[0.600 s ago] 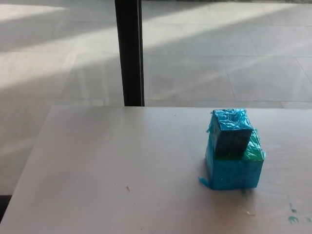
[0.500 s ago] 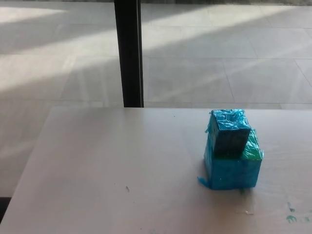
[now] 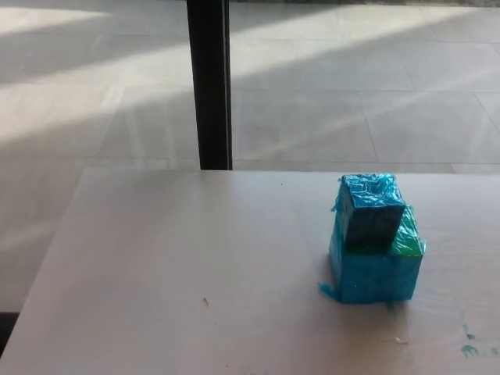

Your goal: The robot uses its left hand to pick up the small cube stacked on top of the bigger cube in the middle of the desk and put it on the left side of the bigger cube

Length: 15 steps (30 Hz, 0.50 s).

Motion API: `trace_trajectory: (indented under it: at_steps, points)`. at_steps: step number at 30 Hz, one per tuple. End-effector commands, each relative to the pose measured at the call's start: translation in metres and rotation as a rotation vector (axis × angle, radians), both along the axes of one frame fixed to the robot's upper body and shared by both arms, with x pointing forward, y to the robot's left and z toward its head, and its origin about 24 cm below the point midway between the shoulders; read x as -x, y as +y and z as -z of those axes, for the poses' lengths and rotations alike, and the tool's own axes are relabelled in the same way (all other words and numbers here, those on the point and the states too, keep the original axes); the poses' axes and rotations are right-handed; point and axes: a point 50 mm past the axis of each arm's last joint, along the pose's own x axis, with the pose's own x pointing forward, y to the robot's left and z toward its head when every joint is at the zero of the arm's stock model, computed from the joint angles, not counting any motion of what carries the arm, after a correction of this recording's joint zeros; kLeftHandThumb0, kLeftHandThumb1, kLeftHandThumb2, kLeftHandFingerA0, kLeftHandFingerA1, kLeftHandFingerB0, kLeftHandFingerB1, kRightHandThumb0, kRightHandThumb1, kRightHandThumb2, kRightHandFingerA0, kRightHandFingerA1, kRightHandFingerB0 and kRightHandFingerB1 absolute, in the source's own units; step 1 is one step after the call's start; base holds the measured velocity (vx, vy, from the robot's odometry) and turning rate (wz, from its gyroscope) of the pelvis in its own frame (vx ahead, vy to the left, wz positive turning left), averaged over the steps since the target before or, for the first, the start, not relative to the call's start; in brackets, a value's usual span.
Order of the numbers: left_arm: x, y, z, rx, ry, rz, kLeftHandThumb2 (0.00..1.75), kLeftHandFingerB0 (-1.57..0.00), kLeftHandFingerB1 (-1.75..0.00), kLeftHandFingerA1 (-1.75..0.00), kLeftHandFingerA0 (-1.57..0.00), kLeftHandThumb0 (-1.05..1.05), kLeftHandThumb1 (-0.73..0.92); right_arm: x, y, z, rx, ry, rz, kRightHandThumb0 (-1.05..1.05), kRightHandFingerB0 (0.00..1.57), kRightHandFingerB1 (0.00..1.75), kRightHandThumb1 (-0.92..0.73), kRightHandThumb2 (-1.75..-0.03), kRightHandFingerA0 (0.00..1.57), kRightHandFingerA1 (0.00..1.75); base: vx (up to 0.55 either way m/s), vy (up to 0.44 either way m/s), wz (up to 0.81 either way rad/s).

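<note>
The small cube (image 3: 371, 209), wrapped in crinkled blue film, sits on top of the bigger cube (image 3: 376, 266), set toward that cube's front left corner so that a strip of green top face shows to its right. The stack stands on the pale tabletop (image 3: 195, 258), right of its middle and well back from the front edge. Neither robot hand appears in the head view, so the small cube has no hand near it, and whether either hand is released or clenched cannot be told. Behind the tabletop a dark vertical post (image 3: 210, 82) rises from a sunlit tiled floor (image 3: 351, 94). Small greenish marks (image 3: 469, 350) dot the tabletop's front right corner.
</note>
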Motion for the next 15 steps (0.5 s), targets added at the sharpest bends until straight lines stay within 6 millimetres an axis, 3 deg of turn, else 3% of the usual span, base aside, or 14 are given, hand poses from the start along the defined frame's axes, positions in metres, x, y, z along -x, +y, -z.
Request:
trace_trajectory:
  at_steps: [1, 3, 4, 5, 6, 7, 9, 10, 11, 12, 14, 15]
  points:
    - [-0.056, -0.041, -0.047, -0.106, -0.099, 0.204, 1.12, -0.09, -0.13, -0.24, -0.01, -0.95, 0.73, 0.006, -0.011, -0.007, 0.017, 0.007, 0.002, -0.42, 0.42, 0.41, -0.71, -0.61, 0.51, 0.56, 0.0, 0.0, 0.0]
    - [-0.069, -0.056, -0.056, -0.13, -0.145, 0.266, 1.13, -0.11, -0.15, -0.21, -0.01, -0.95, 0.73, 0.006, -0.011, -0.008, 0.023, 0.006, -0.012, -0.42, 0.42, 0.41, -0.71, -0.61, 0.51, 0.55, 0.0, 0.0, 0.0]
    - [-0.078, -0.064, -0.061, -0.141, -0.17, 0.264, 1.11, -0.05, -0.26, -0.25, 0.0, -0.95, 0.7, 0.006, -0.01, -0.008, 0.02, -0.002, -0.014, -0.47, 0.36, 0.54, -0.56, -0.89, 0.48, 0.65, 0.0, 0.0, 0.0]
    - [-0.09, -0.079, -0.065, -0.119, -0.189, 0.23, 0.99, 0.0, -0.5, -0.54, -0.03, -0.41, 0.34, 0.007, -0.012, -0.009, 0.03, 0.005, -0.009, -0.48, 0.35, 0.54, -0.55, -0.89, 0.48, 0.65, 0.0, 0.0, 0.0]
    - [-0.1, -0.093, -0.072, -0.119, -0.193, 0.297, 1.01, -0.09, -0.39, -0.42, -0.04, -0.85, 0.61, 0.008, -0.012, -0.009, 0.027, 0.008, -0.014, -0.47, 0.36, 0.54, -0.55, -0.89, 0.48, 0.64, 0.0, 0.0, 0.0]
    - [-0.102, -0.096, -0.073, -0.128, -0.192, 0.321, 1.01, -0.09, -0.39, -0.42, -0.04, -0.85, 0.61, 0.008, -0.012, -0.009, 0.027, 0.007, -0.012, -0.47, 0.36, 0.54, -0.55, -0.89, 0.48, 0.64, 0.0, 0.0, 0.0]
    - [-0.116, -0.116, -0.084, -0.176, -0.157, 0.441, 1.07, -0.03, -0.25, -0.25, -0.01, -0.89, 0.69, 0.008, -0.01, -0.007, 0.021, 0.011, -0.019, -0.48, 0.37, 0.55, -0.54, -0.89, 0.49, 0.65, 0.0, 0.0, 0.0]
    - [-0.117, -0.117, -0.084, -0.176, -0.155, 0.44, 0.62, -0.28, -0.32, -0.31, -0.24, -0.88, 0.71, 0.008, -0.011, -0.007, 0.021, 0.011, -0.02, -0.5, 0.39, 0.56, -0.54, -0.91, 0.5, 0.68, 0.0, 0.0, 0.0]
    - [-0.13, -0.136, -0.093, -0.197, -0.179, 0.521, 1.07, -0.08, -0.23, -0.24, -0.02, -0.9, 0.69, 0.009, -0.011, -0.008, 0.016, 0.01, -0.024, -0.49, 0.38, 0.56, -0.54, -0.91, 0.49, 0.67, 0.0, 0.0, 0.0]
    - [-0.138, -0.147, -0.097, -0.242, -0.181, 0.562, 1.08, -0.06, -0.29, -0.31, 0.0, -0.8, 0.68, 0.009, -0.011, -0.008, 0.024, 0.018, -0.022, -0.5, 0.39, 0.55, -0.55, -0.91, 0.49, 0.67, 0.0, 0.0, 0.0]
    - [-0.151, -0.169, -0.104, -0.261, -0.196, 0.634, 1.07, -0.12, -0.24, -0.24, -0.04, -0.92, 0.67, 0.009, -0.012, -0.009, 0.049, 0.022, -0.048, -0.51, 0.37, 0.55, -0.56, -0.92, 0.49, 0.66, 0.0, 0.0, 0.0]
    - [-0.153, -0.179, -0.11, -0.276, -0.205, 0.664, 1.06, -0.08, -0.36, -0.52, -0.03, -0.89, 0.64, 0.009, -0.013, -0.008, 0.039, 0.018, -0.03, -0.48, 0.38, 0.55, -0.55, -0.9, 0.49, 0.66, 0.0, 0.0, 0.0]
